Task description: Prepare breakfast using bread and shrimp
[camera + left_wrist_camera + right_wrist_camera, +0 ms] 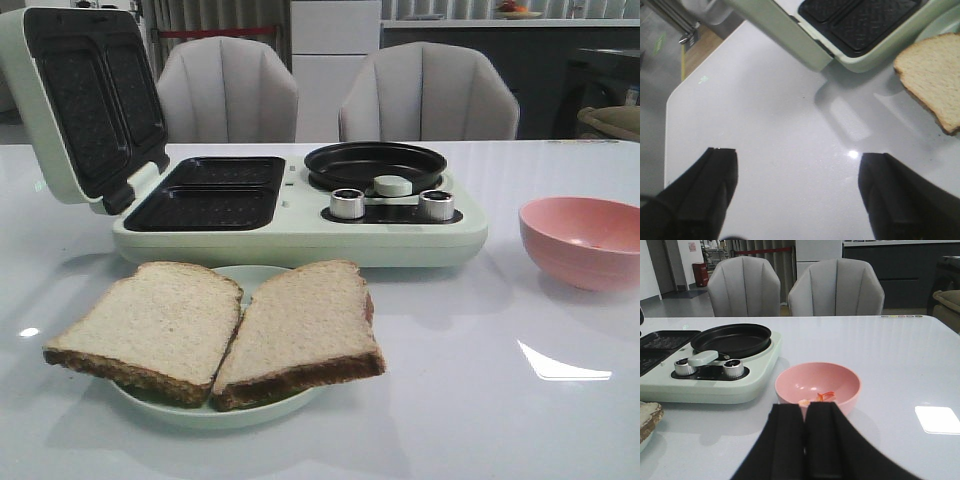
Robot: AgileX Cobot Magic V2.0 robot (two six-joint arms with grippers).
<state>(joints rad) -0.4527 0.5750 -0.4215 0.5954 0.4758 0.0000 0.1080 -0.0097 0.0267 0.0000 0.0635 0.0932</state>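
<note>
Two slices of bread [215, 328] lie side by side on a pale green plate [262, 277] at the table's near left; one slice's corner [935, 75] shows in the left wrist view. The shrimp [826, 395] are small orange-pink pieces in the pink bowl [817, 385], which stands at the right [585, 240]. My left gripper [797, 165] hangs open over bare table, left of the bread. My right gripper [806, 410] is shut, just short of the bowl. A pale piece [804, 402] shows right above its tips; I cannot tell whether it touches them. Neither gripper appears in the front view.
A pale green breakfast maker [300, 225] stands behind the plate, its sandwich lid [75, 105] raised at the left, flat black plates [205, 195] exposed, and a round black pan [375, 165] with two knobs at the right. Two grey chairs stand beyond the table.
</note>
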